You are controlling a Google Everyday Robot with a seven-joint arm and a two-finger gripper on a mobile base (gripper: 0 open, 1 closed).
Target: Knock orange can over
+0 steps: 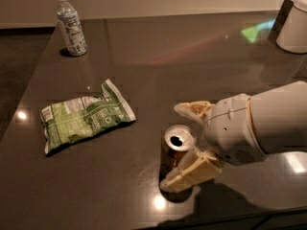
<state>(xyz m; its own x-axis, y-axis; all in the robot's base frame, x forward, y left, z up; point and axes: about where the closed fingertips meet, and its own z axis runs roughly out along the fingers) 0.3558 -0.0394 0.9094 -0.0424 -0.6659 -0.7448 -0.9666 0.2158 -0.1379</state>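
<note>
1. The orange can is seen upright near the front edge of the surface, not tipped yet.
2. The gripper is closing around it, with the fingers spread wide and nothing gripped, probably so it can be shoved sideways.
3. The green snack bag is left well apart.

Dark glossy counter bearing: water bottle, upright, far-left corner; green snack bag, flat, near left edge; orange can, upright, near front edge, flanked by gripper, fingers spread; white container, far-right corner.

White arm in from right, end effector low, fingers spread wide (tan-tipped)
</note>
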